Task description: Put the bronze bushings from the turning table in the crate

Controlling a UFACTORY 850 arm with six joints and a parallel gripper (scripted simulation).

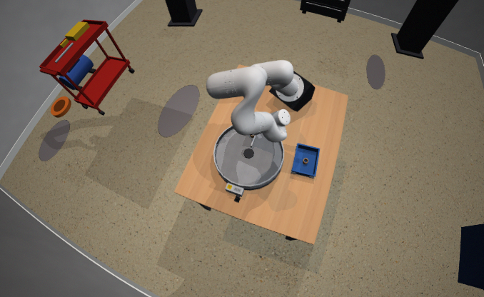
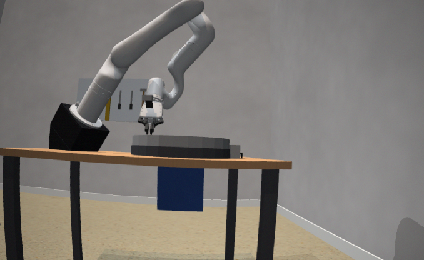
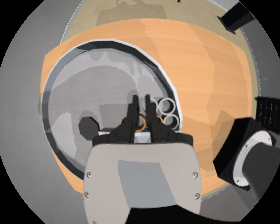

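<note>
My gripper [image 2: 149,132] [image 3: 141,101] points down, just above the rim level of the grey turning table [image 1: 248,177] [image 2: 179,142]. Its fingers stand a narrow gap apart with nothing held. In the wrist view a bronze bushing [image 3: 145,123] shows between the fingers, below them. A second bronze one [image 3: 159,118] is mostly hidden behind the right finger. Steel bushings [image 3: 166,98] [image 3: 177,121] lie to the right by the rim; another is partly hidden by the finger. The blue crate [image 1: 312,168] holds one bronze bushing [image 1: 306,159].
The crate stands beside the turning table on the wooden table [image 1: 273,213]. A dark hub [image 1: 248,153] [image 3: 88,128] sits at the turning table's centre. A small control box [image 1: 234,189] is at its front edge. The arm's black base [image 2: 78,135] stands at the table's back.
</note>
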